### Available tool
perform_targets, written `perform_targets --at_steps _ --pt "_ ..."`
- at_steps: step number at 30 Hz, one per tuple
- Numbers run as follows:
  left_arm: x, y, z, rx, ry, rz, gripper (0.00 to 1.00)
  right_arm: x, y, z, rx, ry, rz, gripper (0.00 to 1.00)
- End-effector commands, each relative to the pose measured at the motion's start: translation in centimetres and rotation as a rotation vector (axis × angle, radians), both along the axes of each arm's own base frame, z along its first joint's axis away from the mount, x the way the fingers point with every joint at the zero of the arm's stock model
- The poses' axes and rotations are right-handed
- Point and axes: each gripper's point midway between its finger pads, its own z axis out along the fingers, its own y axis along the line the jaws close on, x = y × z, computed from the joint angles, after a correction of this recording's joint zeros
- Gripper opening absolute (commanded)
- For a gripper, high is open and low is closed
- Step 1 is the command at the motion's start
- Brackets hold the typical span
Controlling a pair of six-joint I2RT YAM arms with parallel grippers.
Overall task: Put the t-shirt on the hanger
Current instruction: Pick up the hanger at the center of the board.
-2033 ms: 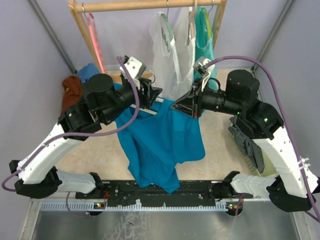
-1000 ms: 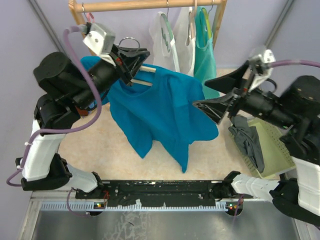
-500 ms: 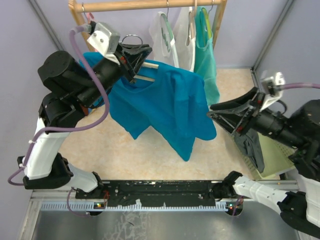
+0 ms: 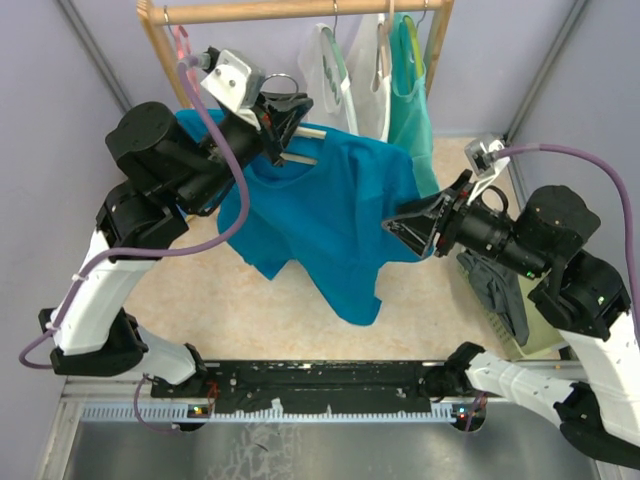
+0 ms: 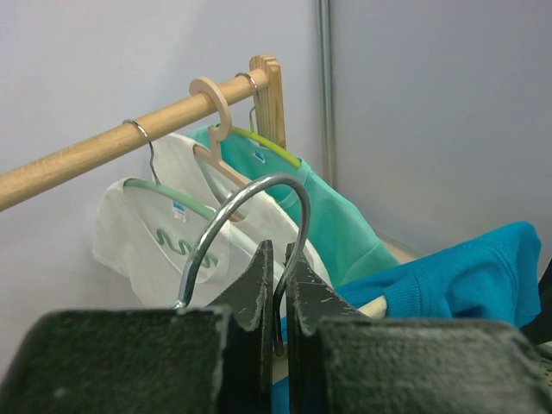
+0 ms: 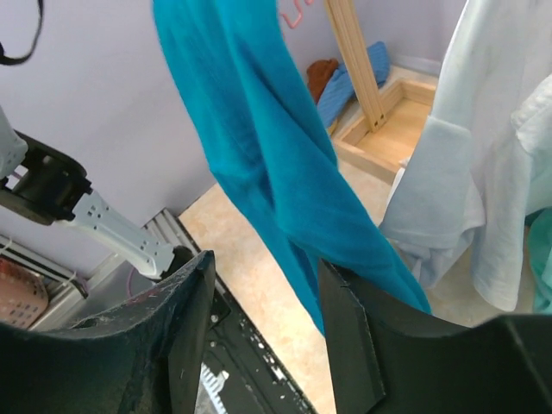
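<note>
The teal-blue t-shirt [image 4: 325, 215] hangs in the air on the cream hanger [image 4: 312, 129], just in front of the wooden rail [image 4: 300, 10]. My left gripper [image 4: 281, 112] is shut on the hanger's silver wire hook [image 5: 259, 185]; the wire sits pinched between the left gripper's [image 5: 280, 263] black fingers. The shirt's shoulder [image 5: 470, 276] shows at lower right in the left wrist view. My right gripper [image 4: 398, 232] is at the shirt's right sleeve. Its jaws [image 6: 267, 302] stand apart, and the t-shirt [image 6: 259, 147] hangs just beyond them, its lower edge against the right finger [image 6: 349, 336].
A white top [image 4: 335, 90] and a mint tank top [image 4: 410, 90] hang on the rail, with a pink hanger [image 4: 187, 55] at its left end. A pale green basket [image 4: 550, 300] holding grey cloth [image 4: 497, 290] stands on the right. Brown and blue cloths [image 6: 332, 73] lie by the rack's foot.
My left arm has carried the hanger and t-shirt up, nearer the rail. My right gripper, after swinging away right, has come back to the shirt's right sleeve.
</note>
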Motion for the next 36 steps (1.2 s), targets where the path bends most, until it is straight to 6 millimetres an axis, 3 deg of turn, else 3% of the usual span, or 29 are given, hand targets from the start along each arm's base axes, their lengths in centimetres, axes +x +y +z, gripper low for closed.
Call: perform_targets --at_steps 1,17,20,23,25,36 --pt "-0.1 1.2 2.0 -0.071 -0.042 0.027 0.0 1.2 0.4 1.9 0.061 -0.051 -0.027 0.51" --pt "-0.2 1.0 2.1 -0.085 -0.046 0.015 0.0 4.1 1.4 -0.6 0.002 -0.031 -0.085 0.49" --pt "-0.2 1.0 2.0 -0.084 -0.044 0.015 0.0 4.2 1.6 -0.7 0.007 -0.034 -0.081 0.4" --pt "-0.2 1.0 1.9 -0.081 -0.044 0.015 0.0 4.2 1.7 -0.6 0.011 -0.038 -0.079 0.13" --pt "-0.2 1.1 1.8 -0.078 -0.043 0.018 0.0 4.0 1.5 -0.3 0.016 -0.048 -0.079 0.02" --pt "-0.3 1.9 1.7 -0.072 -0.044 0.04 0.0 2.1 -0.8 1.3 0.032 -0.101 -0.103 0.0"
